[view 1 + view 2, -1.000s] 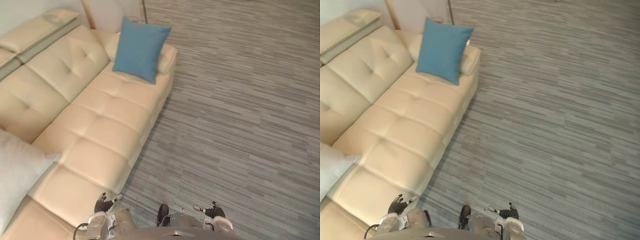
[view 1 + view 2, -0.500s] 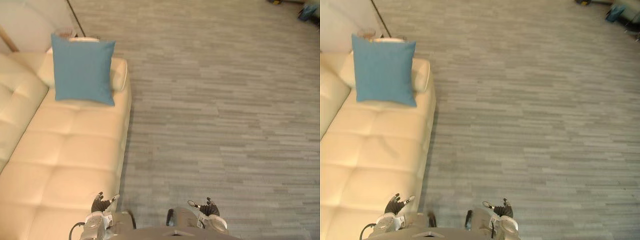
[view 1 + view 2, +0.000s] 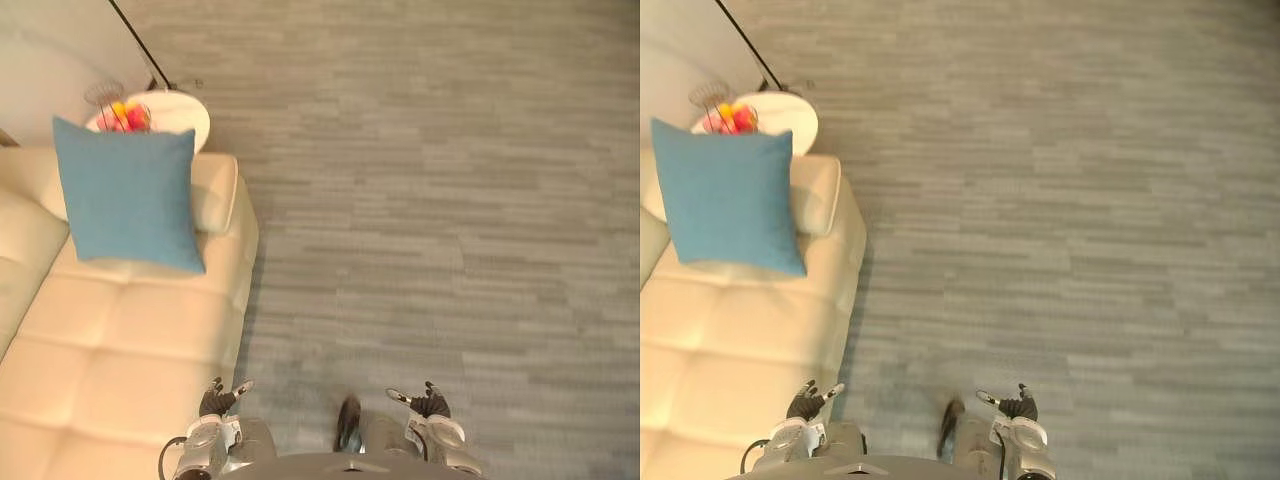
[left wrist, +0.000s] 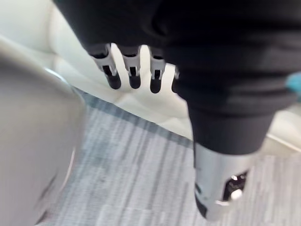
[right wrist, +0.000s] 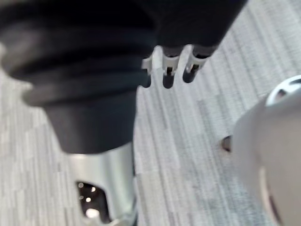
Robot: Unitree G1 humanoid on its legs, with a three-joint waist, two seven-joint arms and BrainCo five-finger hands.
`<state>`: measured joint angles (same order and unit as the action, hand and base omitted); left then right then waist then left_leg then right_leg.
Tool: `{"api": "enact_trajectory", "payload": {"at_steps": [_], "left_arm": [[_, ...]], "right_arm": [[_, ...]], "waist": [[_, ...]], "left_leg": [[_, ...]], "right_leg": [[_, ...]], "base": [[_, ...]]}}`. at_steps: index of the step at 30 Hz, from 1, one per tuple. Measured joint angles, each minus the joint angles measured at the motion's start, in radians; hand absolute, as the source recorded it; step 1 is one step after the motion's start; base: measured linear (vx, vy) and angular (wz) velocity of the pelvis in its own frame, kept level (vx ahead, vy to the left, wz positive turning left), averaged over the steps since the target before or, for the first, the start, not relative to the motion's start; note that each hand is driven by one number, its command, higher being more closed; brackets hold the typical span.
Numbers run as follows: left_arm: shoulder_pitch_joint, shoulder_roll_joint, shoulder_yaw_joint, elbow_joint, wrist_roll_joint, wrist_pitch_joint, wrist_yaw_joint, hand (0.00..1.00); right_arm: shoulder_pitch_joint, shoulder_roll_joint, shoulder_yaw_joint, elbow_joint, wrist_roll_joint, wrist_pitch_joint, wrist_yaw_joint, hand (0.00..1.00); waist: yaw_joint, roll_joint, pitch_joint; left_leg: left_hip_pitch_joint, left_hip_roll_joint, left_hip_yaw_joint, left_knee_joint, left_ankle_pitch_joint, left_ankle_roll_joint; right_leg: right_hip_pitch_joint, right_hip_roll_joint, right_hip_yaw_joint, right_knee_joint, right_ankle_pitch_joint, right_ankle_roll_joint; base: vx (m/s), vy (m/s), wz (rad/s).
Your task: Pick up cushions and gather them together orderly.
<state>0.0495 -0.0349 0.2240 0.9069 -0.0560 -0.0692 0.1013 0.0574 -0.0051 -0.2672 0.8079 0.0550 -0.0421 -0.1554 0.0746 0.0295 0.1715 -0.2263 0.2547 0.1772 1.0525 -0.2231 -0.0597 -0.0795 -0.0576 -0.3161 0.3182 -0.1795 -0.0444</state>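
Cushion (image 3: 128,205) sits at the arm end of the sofa (image 3: 140,340), left hand (image 3: 215,402) and right hand (image 3: 430,404) spread, empty, so I'd step closer before reaching.

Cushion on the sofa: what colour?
Plain blue cushion, no pattern, on the cream sofa. Shows best in the left eye view.

I see grey striped carpet (image 3: 450,200), cream tufted sofa (image 3: 130,340) at left, white round side table (image 3: 178,112) past its end.
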Motion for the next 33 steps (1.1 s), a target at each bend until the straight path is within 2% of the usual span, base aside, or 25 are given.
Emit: {"api": "enact_trajectory", "payload": {"at_steps": [1, 2, 4, 5, 6, 7, 9, 10, 11, 12, 13, 15, 17, 20, 21, 22, 23, 24, 25, 27, 28, 30, 31, 32, 33], "left_arm": [[0.0, -0.002, -0.001, -0.014, 0.0, -0.004, 0.0, 0.0], [0.0, 0.0, -0.001, -0.022, -0.001, -0.006, 0.0, 0.0], [-0.002, -0.001, -0.001, -0.024, -0.001, -0.007, 0.0, 0.0], [-0.001, -0.001, -0.003, -0.023, -0.001, -0.008, 0.001, 0.0], [0.002, -0.002, -0.007, -0.02, -0.001, -0.009, 0.001, 0.0], [0.0, 0.016, -0.011, 0.002, -0.001, -0.01, 0.001, 0.0], [0.001, 0.038, -0.012, 0.016, -0.001, -0.011, 0.0, 0.0], [-0.001, 0.046, -0.022, 0.029, -0.001, -0.009, 0.0, 0.0], [0.002, 0.049, -0.033, 0.031, -0.001, -0.009, 0.0, 0.0], [0.002, 0.056, -0.05, 0.041, -0.001, -0.008, 0.0, 0.0], [0.002, 0.06, -0.076, 0.045, -0.001, -0.004, 0.0, 0.0], [0.002, 0.059, -0.078, 0.045, -0.001, -0.001, 0.0, 0.0], [-0.005, 0.053, -0.08, 0.043, -0.001, -0.001, 0.0, 0.0], [-0.026, 0.035, -0.088, 0.047, -0.001, 0.0, 0.0, 0.0], [-0.023, 0.034, -0.086, 0.05, 0.0, 0.001, 0.001, 0.0], [-0.02, 0.035, -0.077, 0.05, 0.001, 0.001, 0.0, 0.0], [-0.018, 0.034, -0.071, 0.051, 0.001, 0.001, 0.001, 0.0], [-0.018, 0.027, -0.062, 0.056, 0.0, 0.001, 0.003, 0.0], [0.003, 0.008, -0.052, 0.057, 0.0, 0.001, 0.001, 0.0], [0.001, -0.017, -0.04, 0.056, -0.001, 0.001, 0.0, 0.0], [-0.008, -0.028, -0.027, 0.05, -0.003, 0.001, -0.001, 0.0], [-0.013, -0.025, -0.027, 0.04, -0.005, -0.001, -0.002, 0.0], [-0.017, -0.027, -0.031, 0.031, -0.009, -0.004, -0.002, 0.0], [-0.016, -0.028, -0.032, 0.027, -0.009, -0.004, -0.002, 0.0], [-0.017, -0.03, -0.032, 0.027, -0.009, -0.005, -0.001, 0.0]], "right_arm": [[-0.004, 0.0, 0.0, -0.006, 0.003, -0.001, 0.0, 0.0], [-0.009, 0.001, 0.0, -0.007, 0.02, 0.0, 0.0, 0.0], [-0.013, 0.004, -0.016, -0.006, 0.021, 0.002, -0.002, 0.0], [-0.007, 0.002, -0.028, -0.004, 0.021, 0.003, -0.004, 0.0], [-0.006, -0.003, -0.032, -0.002, 0.021, 0.002, -0.005, 0.0], [-0.009, 0.002, -0.031, 0.03, 0.021, 0.005, -0.007, 0.0], [0.002, 0.023, -0.031, 0.037, 0.021, 0.005, -0.005, 0.0], [0.003, 0.03, -0.031, 0.038, 0.021, 0.005, -0.005, 0.0], [0.006, 0.032, -0.03, 0.037, 0.02, 0.005, -0.005, 0.0], [0.016, 0.035, -0.029, 0.035, 0.019, 0.005, -0.004, 0.0], [0.036, 0.039, -0.026, 0.034, 0.018, 0.005, 0.0, 0.0], [0.051, 0.035, -0.019, 0.004, 0.017, 0.0, 0.001, 0.0], [0.059, 0.036, -0.019, -0.006, 0.017, -0.001, 0.001, 0.0], [0.057, 0.036, -0.031, -0.002, 0.019, 0.0, 0.002, 0.0], [0.059, 0.037, -0.032, -0.001, 0.02, 0.0, 0.002, 0.0], [0.076, 0.038, -0.037, 0.013, 0.023, 0.0, 0.002, 0.0], [0.081, 0.04, -0.048, 0.021, 0.033, -0.001, 0.003, 0.0], [0.074, 0.041, -0.064, 0.03, 0.041, -0.001, 0.003, 0.0], [0.071, 0.018, -0.071, 0.032, 0.045, -0.002, 0.002, 0.0], [0.063, 0.001, -0.071, 0.033, 0.053, -0.003, 0.003, 0.0], [0.058, -0.002, -0.068, 0.033, 0.058, -0.001, 0.002, 0.0], [0.053, 0.002, -0.054, 0.03, 0.066, -0.003, 0.002, 0.0], [0.052, 0.002, -0.052, 0.025, 0.068, -0.007, 0.003, 0.0], [0.052, 0.002, -0.052, 0.022, 0.069, -0.008, 0.003, 0.0], [0.052, 0.001, -0.053, 0.013, 0.073, -0.007, 0.002, 0.0]], "waist": [[0.011, 0.001, -0.005], [0.011, -0.001, -0.005], [0.01, -0.003, -0.004], [0.012, -0.003, -0.006], [0.012, 0.002, -0.009], [0.011, -0.027, -0.028], [0.01, -0.069, -0.053], [0.01, -0.076, -0.054], [0.009, -0.075, -0.053], [0.0, -0.072, -0.051], [-0.015, -0.068, -0.047], [-0.026, -0.061, -0.043], [-0.027, -0.07, -0.049], [-0.036, -0.067, -0.047], [-0.041, -0.069, -0.048], [-0.044, -0.081, -0.051], [-0.045, -0.082, -0.053], [-0.043, -0.077, -0.062], [-0.032, -0.03, -0.076], [-0.044, -0.003, -0.065], [-0.044, 0.004, -0.059], [-0.038, -0.008, -0.053], [-0.027, -0.014, -0.053], [-0.024, -0.014, -0.053], [-0.022, -0.01, -0.055]], "left_leg": [[-0.039, -0.001, 0.036, -0.065, -0.014, 0.011], [-0.082, -0.009, 0.089, -0.206, -0.027, 0.029], [-0.102, -0.038, 0.148, -0.433, -0.017, 0.027], [-0.095, -0.06, 0.179, -0.58, 0.034, 0.026], [-0.091, -0.071, 0.183, -0.65, 0.083, 0.026], [-0.073, -0.117, 0.184, -0.693, 0.149, 0.081], [-0.068, -0.164, 0.181, -0.721, 0.122, 0.102], [-0.037, -0.181, 0.177, -0.723, 0.091, 0.11], [-0.019, -0.186, 0.172, -0.724, 0.08, 0.109], [0.02, -0.201, 0.145, -0.726, 0.059, 0.116], [0.076, -0.213, 0.102, -0.722, 0.027, 0.123], [0.146, -0.223, 0.041, -0.745, 0.011, 0.122], [0.185, -0.232, -0.005, -0.785, 0.009, 0.118], [0.221, -0.239, -0.13, -0.803, -0.023, 0.101], [0.23, -0.24, -0.165, -0.814, -0.032, 0.085], [0.247, -0.253, -0.215, -0.813, -0.058, 0.061], [0.252, -0.253, -0.231, -0.809, -0.068, 0.053], [0.266, -0.236, -0.262, -0.804, -0.085, 0.028], [0.256, -0.19, -0.24, -0.78, -0.086, -0.002], [0.216, -0.147, -0.191, -0.683, -0.085, -0.035], [0.139, -0.099, -0.108, -0.529, -0.084, -0.064], [0.095, -0.061, -0.012, -0.438, -0.087, -0.057], [0.086, -0.038, 0.081, -0.445, -0.087, -0.046], [0.081, -0.032, 0.113, -0.465, -0.081, -0.037], [0.064, -0.026, 0.162, -0.527, -0.019, -0.011]], "right_leg": [[0.028, 0.001, -0.002, -0.031, -0.007, 0.011], [0.06, -0.001, -0.009, -0.066, -0.012, 0.026], [0.102, -0.015, -0.032, -0.093, -0.018, 0.045], [0.123, -0.022, -0.041, -0.105, -0.031, 0.07], [0.131, -0.021, -0.044, -0.109, -0.041, 0.086], [0.156, -0.045, -0.04, -0.125, -0.051, 0.109], [0.148, -0.079, -0.039, -0.108, -0.046, 0.117], [0.104, -0.118, -0.028, 0.049, -0.039, 0.13], [0.081, -0.137, -0.023, 0.134, -0.03, 0.143], [0.028, -0.178, -0.013, 0.318, 0.019, 0.185], [-0.04, -0.207, 0.023, 0.553, 0.036, 0.192], [-0.126, -0.203, 0.031, 0.684, -0.011, 0.172], [-0.189, -0.196, 0.022, 0.645, -0.039, 0.16], [-0.265, -0.137, 0.077, 0.338, -0.047, 0.144], [-0.255, -0.109, 0.132, 0.181, -0.016, 0.148], [-0.248, -0.094, 0.215, 0.041, 0.049, 0.136], [-0.247, -0.093, 0.228, 0.05, 0.094, 0.124], [-0.237, -0.086, 0.213, 0.081, 0.116, 0.108], [-0.228, -0.072, 0.154, 0.111, 0.065, 0.089], [-0.189, -0.073, 0.088, 0.121, 0.037, 0.063], [-0.136, -0.07, 0.038, 0.106, 0.019, 0.042], [-0.077, -0.071, 0.0, 0.082, 0.016, 0.037], [-0.031, -0.074, -0.032, 0.06, 0.016, 0.037], [-0.019, -0.074, -0.042, 0.051, 0.016, 0.038], [-0.006, -0.074, -0.063, 0.044, 0.014, 0.041]], "base": [[0.37, 0.008, -0.02], [0.45, 0.058, 0.08], [0.4, 0.108, 0.32], [0.34, 0.131, 0.3], [0.4, 0.18, 0.28], [0.31, 0.138, 0.24], [0.43, 0.163, 0.28], [0.42, 0.178, 0.25], [0.42, 0.185, 0.36], [0.43, 0.165, 0.71], [0.44, 0.135, 0.82], [0.42, 0.05, 1.01], [0.34, -0.04, 1.0], [0.3, -0.151, 1.13], [0.3, -0.273, 1.34], [0.31, -0.3, 1.31], [0.37, -0.364, 1.2], [0.49, -0.417, 0.88], [0.51, -0.397, 0.83], [0.42, -0.292, 1.04], [0.32, -0.24, 1.14], [0.24, -0.178, 0.82], [0.2, -0.124, 0.58], [0.17, -0.072, 0.48], [0.16, -0.022, 0.42]]}}
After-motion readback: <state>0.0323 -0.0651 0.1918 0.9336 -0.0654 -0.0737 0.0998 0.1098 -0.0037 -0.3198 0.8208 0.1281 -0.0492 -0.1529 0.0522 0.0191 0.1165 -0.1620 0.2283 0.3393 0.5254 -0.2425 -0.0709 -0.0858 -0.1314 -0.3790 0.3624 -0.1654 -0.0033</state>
